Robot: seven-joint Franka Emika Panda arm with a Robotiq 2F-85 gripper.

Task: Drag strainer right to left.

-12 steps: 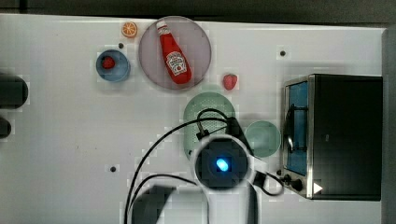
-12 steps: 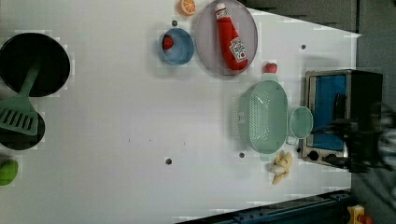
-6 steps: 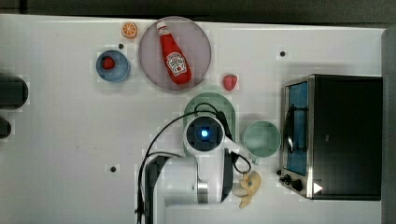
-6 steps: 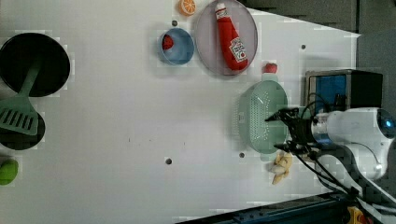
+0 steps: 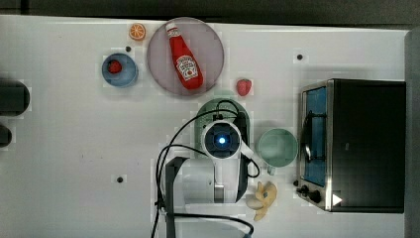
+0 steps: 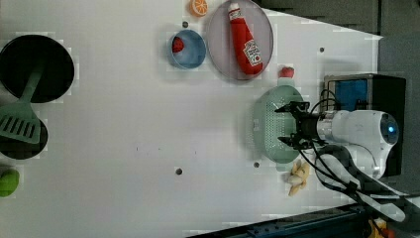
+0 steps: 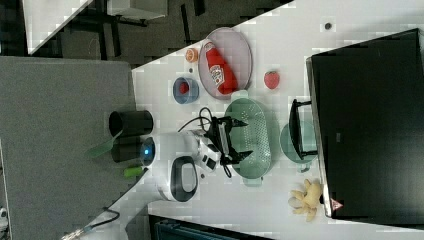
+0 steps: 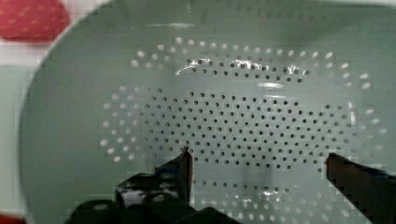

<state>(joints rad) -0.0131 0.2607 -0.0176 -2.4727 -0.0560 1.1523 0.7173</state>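
The strainer point(image 5: 208, 112), a pale mint-green oval colander with rows of small holes, lies on the white table near the middle, partly under my arm's wrist point(image 5: 222, 140) in the top view. It also shows in the left view point(image 6: 268, 125) and the right view point(image 7: 256, 131). My gripper point(image 6: 285, 124) is open and hangs just above the strainer's inside, with nothing between the fingers. In the wrist view the gripper point(image 8: 258, 156) has both dark fingertips spread wide over the strainer's perforated floor point(image 8: 233, 107). In the right view the gripper point(image 7: 244, 139) stands over the strainer's bowl.
A round mint-green mug point(image 5: 277, 147) stands between the strainer and the toaster oven point(image 5: 356, 144). A strawberry point(image 5: 243, 87), a plate point(image 5: 210, 42) with a ketchup bottle point(image 5: 184, 58), a blue bowl point(image 5: 120, 69) and a yellow plush toy point(image 5: 262, 199) lie around it.
My arm has swung in over the strainer, and the open gripper now sits above its middle. The strainer itself has not moved.
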